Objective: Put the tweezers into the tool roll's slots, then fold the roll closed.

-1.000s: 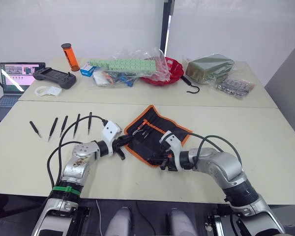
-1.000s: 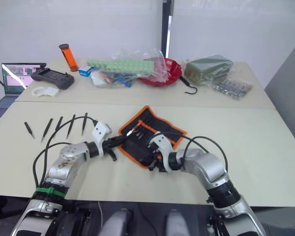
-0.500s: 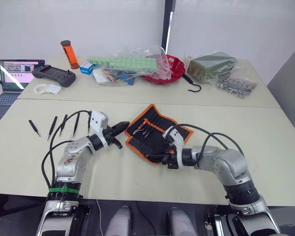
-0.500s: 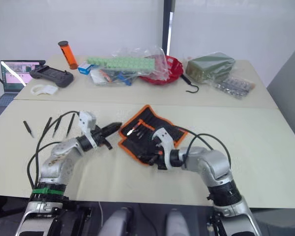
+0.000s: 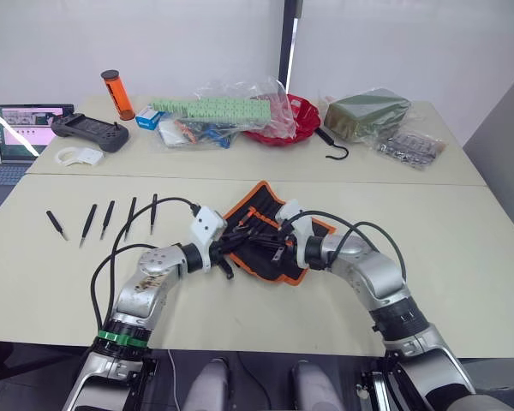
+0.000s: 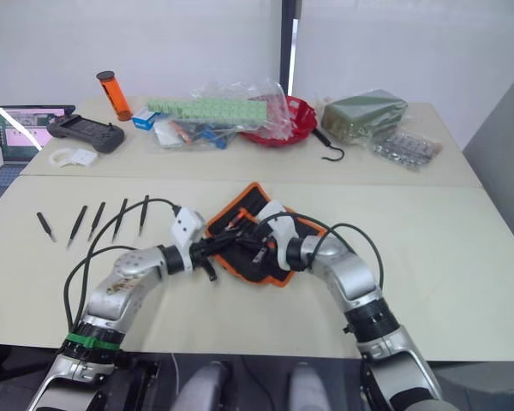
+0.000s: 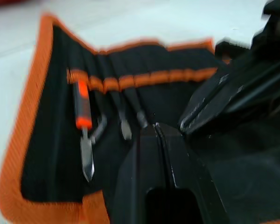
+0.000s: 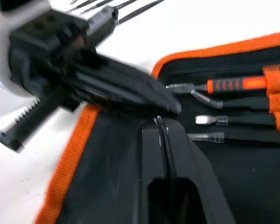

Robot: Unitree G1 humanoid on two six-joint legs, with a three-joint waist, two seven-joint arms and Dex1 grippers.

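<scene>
The tool roll (image 5: 255,199) lies open at the table's middle, black with orange trim (image 7: 23,140). Its slots (image 7: 126,65) hold an orange-handled tool (image 7: 83,112) and a few metal-tipped tools. Five black tweezers (image 5: 108,218) lie in a row on the table to the roll's left, away from both grippers. My left gripper (image 5: 232,247) is shut, its tips over the roll's black inner face near the left edge. My right gripper (image 5: 274,244) is shut as well, over the roll's middle and pointing at the left one. The two grippers' tips nearly meet (image 8: 158,120).
Across the back of the table are an orange cylinder (image 5: 117,94), a black controller (image 5: 90,130), a laptop (image 5: 17,128), plastic bags of parts (image 5: 223,116), a red bowl (image 5: 291,124), a black hook (image 5: 334,151) and a bagged green block (image 5: 366,113).
My left gripper moved from the table left of the roll onto the roll. My right gripper moved from the roll's near edge up to its middle.
</scene>
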